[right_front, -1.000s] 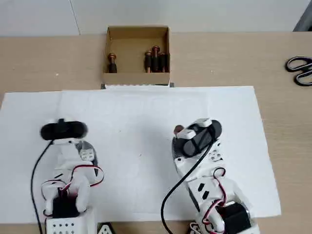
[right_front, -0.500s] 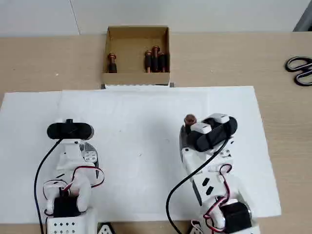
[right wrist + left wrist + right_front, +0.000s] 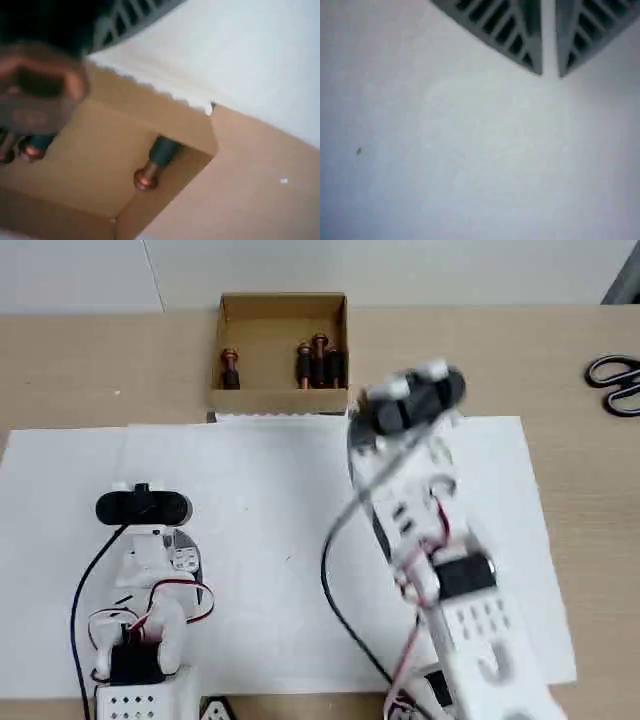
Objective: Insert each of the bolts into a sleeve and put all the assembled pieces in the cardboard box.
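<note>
My right arm [image 3: 440,540] is stretched out across the sheet [image 3: 250,540], its wrist end just beside the near right corner of the box [image 3: 268,340]. Through its wrist camera I see the right gripper [image 3: 75,45] pinching the held piece [image 3: 42,95], a coppery and grey shape too blurred for me to tell bolt from sleeve. One ribbed finger [image 3: 132,20] shows next to it. Past that piece I look down into the box, over its near wall and corner.

The box sits on the table [image 3: 100,360] just beyond the sheet's far edge. Inside I count four assembled items, each a dark sleeve with a copper bolt head: a lone piece [image 3: 230,368] near the left wall and a trio [image 3: 320,362] packed together toward the right wall. Whether they stand or lean I cannot tell.

My left arm [image 3: 140,590] is folded back at the near left of the sheet, well apart from the box. Its wrist camera looks at bare sheet, and the left gripper [image 3: 550,74] has its two ribbed fingers all but pressed together, a thin slit between them and nothing in it. A tiny dark speck [image 3: 358,150] marks the sheet nearby.

Scissors [image 3: 615,385] lie at the table's right edge, well apart from both arms
</note>
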Available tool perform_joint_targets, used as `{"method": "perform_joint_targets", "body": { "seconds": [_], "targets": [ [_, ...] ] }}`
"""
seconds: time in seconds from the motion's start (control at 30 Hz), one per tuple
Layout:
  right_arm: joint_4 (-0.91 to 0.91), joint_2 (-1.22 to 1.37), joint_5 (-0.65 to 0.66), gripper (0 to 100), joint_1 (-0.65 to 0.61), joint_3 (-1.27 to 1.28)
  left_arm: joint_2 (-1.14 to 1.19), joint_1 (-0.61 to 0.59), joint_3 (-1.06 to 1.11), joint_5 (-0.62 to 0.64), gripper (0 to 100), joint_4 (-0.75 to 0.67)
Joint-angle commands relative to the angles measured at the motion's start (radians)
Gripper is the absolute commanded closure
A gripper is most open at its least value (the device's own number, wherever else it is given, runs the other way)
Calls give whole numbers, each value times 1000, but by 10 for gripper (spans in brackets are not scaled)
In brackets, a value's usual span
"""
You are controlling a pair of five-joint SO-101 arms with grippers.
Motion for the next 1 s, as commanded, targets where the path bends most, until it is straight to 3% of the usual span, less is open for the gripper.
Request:
{"method": "perform_joint_targets", "body": {
  "seconds": [0.0, 0.43, 0.97],
  "targets": [
    [-87, 234, -11, 996, 7, -244, -11, 3, -2, -6, 994, -21],
    [-275, 1036, -12, 996, -25, -953, -11, 3, -2, -6, 994, -21],
    [-269, 1693, 35, 995, -54, -1619, -11, 3, -2, -6, 994, -21]
  ]
}}
